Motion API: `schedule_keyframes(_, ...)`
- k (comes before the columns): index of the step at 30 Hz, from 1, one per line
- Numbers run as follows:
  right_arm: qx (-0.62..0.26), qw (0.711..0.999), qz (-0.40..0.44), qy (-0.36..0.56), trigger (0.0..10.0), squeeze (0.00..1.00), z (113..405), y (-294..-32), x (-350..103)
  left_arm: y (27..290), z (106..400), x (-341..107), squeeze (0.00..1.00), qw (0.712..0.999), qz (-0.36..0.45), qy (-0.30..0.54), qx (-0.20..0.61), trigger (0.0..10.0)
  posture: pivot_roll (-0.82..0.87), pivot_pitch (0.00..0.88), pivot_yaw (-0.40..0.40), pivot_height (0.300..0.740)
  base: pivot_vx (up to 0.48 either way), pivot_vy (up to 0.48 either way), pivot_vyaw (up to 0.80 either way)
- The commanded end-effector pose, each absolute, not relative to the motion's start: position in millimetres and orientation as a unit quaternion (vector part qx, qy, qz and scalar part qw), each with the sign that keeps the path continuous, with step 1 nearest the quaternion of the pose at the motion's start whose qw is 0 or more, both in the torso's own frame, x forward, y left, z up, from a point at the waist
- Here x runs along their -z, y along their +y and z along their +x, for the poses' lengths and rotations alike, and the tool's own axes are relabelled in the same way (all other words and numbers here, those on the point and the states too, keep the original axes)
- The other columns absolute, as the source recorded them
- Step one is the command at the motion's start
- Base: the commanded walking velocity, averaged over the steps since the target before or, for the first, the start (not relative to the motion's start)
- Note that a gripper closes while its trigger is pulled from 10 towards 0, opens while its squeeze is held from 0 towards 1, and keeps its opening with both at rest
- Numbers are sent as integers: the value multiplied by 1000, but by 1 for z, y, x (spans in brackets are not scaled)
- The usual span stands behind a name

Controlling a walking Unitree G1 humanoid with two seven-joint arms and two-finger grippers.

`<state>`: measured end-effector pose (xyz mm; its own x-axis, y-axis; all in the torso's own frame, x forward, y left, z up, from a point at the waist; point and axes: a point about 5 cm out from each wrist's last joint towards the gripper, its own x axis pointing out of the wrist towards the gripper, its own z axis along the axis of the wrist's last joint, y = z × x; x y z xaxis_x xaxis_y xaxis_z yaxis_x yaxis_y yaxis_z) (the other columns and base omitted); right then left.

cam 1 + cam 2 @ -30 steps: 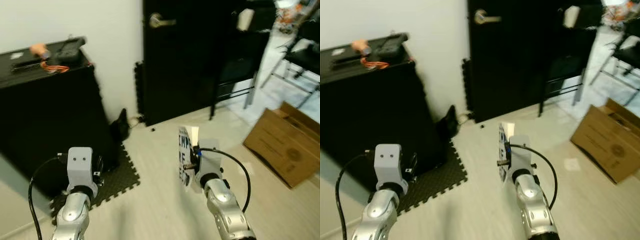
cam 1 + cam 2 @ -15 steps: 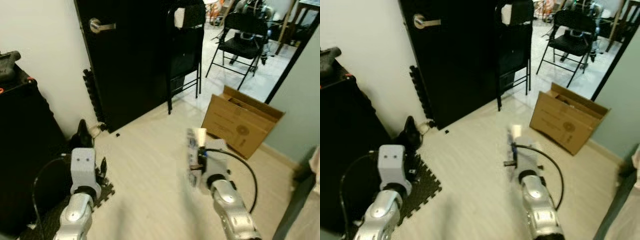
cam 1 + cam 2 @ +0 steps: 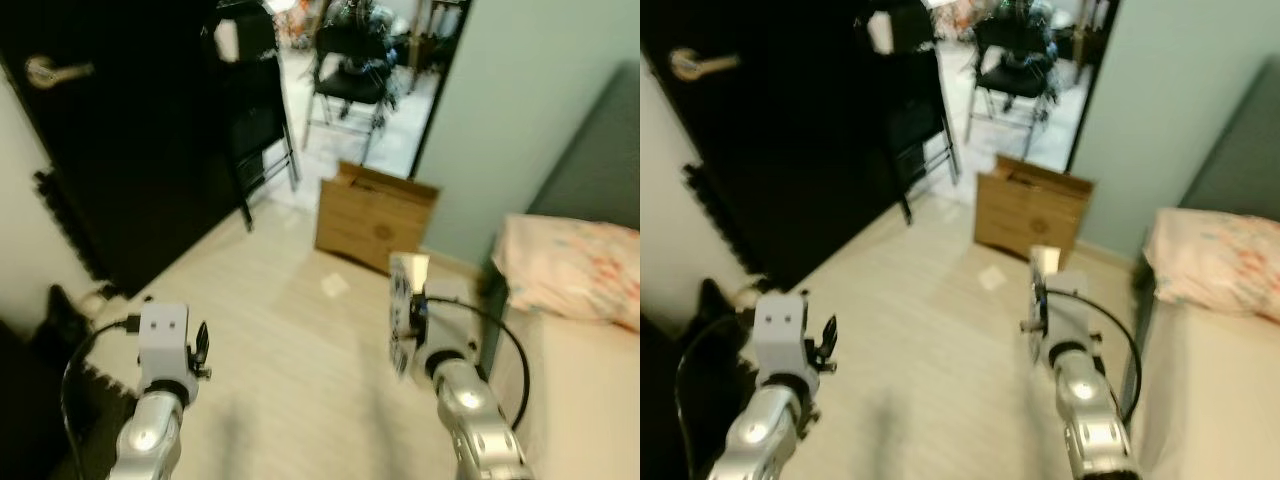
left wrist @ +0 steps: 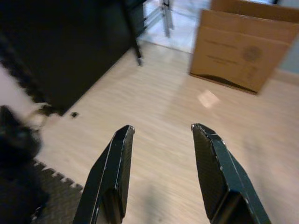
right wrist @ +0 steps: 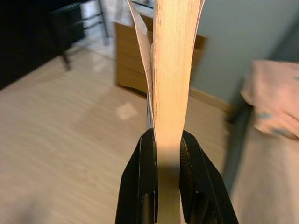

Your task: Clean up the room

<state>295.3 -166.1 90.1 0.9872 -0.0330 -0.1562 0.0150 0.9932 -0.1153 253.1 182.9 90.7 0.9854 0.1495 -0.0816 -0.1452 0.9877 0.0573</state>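
My right gripper (image 5: 163,140) is shut on a thin book (image 5: 172,70), held upright with its tan page edge facing the wrist camera. In the left eye view the book (image 3: 403,310) shows a white cover with dark print, raised above the pale wood floor. My left gripper (image 4: 161,128) is open with nothing between its fingers, held low over the floor; in the left eye view the left gripper (image 3: 199,346) is at the lower left.
A cardboard box (image 3: 375,215) stands by the grey-green wall. A bed with a pink patterned pillow (image 3: 570,280) is at the right. The black door (image 3: 120,150), a black chair (image 3: 255,110), a folding chair (image 3: 355,70), a paper scrap (image 3: 333,285) and a foam mat (image 3: 40,420) are around.
The whole picture has swung to the right: the black cabinet has left view, the bed and wall have come in. The right gripper still holds the book; the left stays open.
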Motion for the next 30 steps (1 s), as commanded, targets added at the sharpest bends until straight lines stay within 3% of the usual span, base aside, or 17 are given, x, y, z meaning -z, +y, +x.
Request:
schedule_keyframes(1,15,995,-57,79,10000,0,295,-166,-90,184,252,-85,0,995,30,57,-76,10000,-81,110,-7,740,0,0,-800)
schedule_keyframes(12,43,995,-44,82,10000,0,292,-173,-90,180,258,-87,0,996,30,57,-60,10000,-85,113,23,740,0,0,-800)
schedule_keyframes(30,38,995,-52,77,10000,0,298,-172,-94,180,261,-94,0,997,10,37,-71,10000,-74,92,-3,740,0,0,-711)
